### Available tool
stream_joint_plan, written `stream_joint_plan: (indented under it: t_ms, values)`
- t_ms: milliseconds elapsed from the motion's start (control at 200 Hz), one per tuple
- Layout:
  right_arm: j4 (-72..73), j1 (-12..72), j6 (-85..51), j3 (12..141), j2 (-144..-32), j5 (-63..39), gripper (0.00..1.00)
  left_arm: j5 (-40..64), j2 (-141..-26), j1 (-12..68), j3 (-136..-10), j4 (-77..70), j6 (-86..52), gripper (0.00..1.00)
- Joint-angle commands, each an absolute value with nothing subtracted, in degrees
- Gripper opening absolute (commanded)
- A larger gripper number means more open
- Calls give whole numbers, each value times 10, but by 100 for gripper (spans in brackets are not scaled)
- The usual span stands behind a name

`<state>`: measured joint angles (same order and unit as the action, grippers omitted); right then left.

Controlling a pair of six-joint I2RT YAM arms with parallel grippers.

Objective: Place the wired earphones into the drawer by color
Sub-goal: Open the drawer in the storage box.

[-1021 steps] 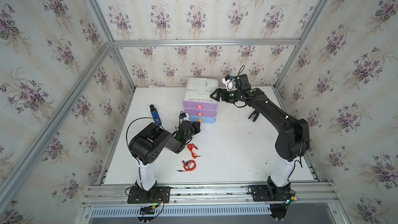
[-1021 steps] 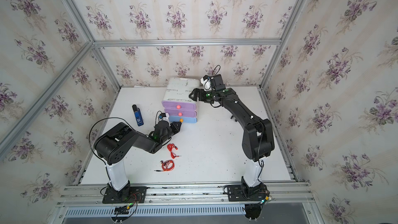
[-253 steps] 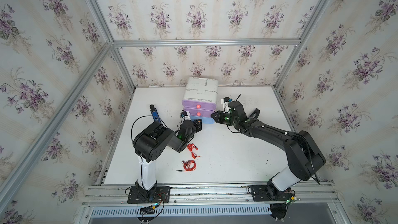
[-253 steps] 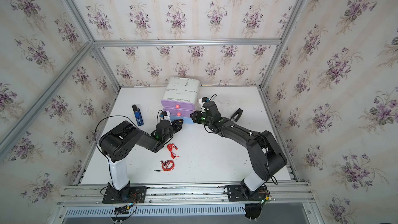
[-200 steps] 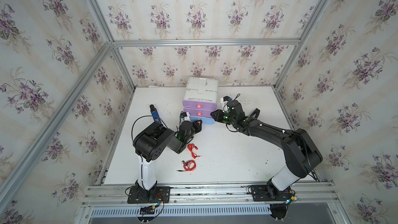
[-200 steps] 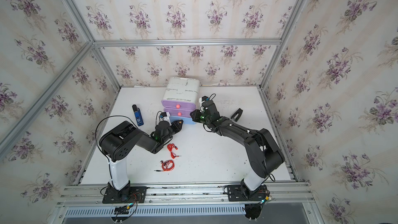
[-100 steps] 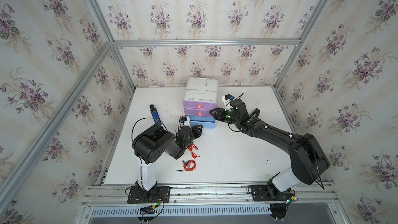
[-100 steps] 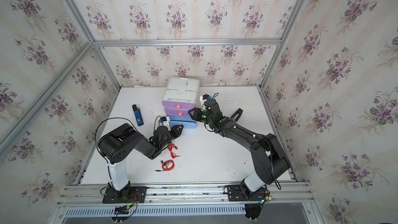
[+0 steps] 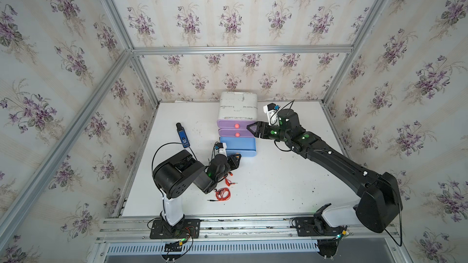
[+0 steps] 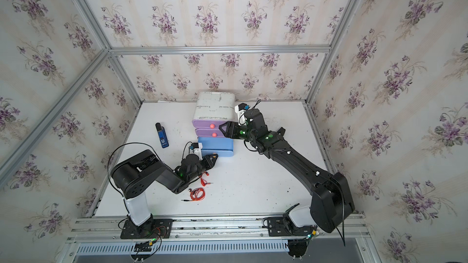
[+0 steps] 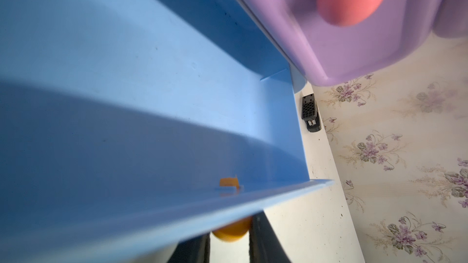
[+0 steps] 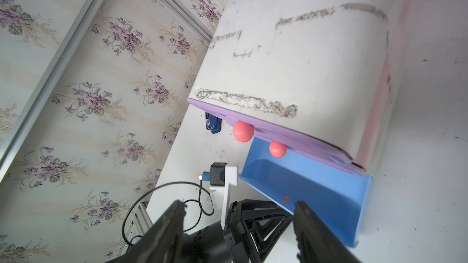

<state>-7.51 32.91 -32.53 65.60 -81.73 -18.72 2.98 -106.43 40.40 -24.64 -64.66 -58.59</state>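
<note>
Left claw (image 9: 237,158): we find it clamped on the orange knob (image 11: 231,232) of the blue drawer (image 9: 238,144).
Right claw (image 12: 238,206): jaws spread, empty, beside the purple drawers (image 9: 225,124).
Red earphones (image 9: 223,194): on the white table (image 9: 278,185), on the near side of the left claw.
Room: white table around the drawers; papered walls (image 9: 228,21) beyond.
Change: drawer farther out; right claw has partly closed.

left arm (image 9: 177,174): folded low, elbow bent, forearm forward | left gripper (image 9: 236,158): jaws narrow, pinching orange knob (image 11: 231,234) | right arm (image 9: 336,164): stretched long, forward and inward | right gripper (image 9: 251,129): jaws wide apart, empty
</note>
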Motion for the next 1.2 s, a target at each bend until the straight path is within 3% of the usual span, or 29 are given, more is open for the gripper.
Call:
stream_joint_plan:
  t_ms: [0, 185, 485, 1194]
  values:
    - [-116, 323, -313, 685, -829, -169, 78, 34, -1052, 408, -233, -633, -577, 16]
    - [-179, 305, -294, 780, -889, -147, 85, 33, -1015, 415, -218, -603, -572, 16]
    - [-201, 269, -287, 855, -948, -163, 86, 19, -997, 442, -219, -571, -568, 16]
    - [-202, 265, -280, 866, -975, -171, 89, 14, -969, 460, -216, -533, -562, 16]
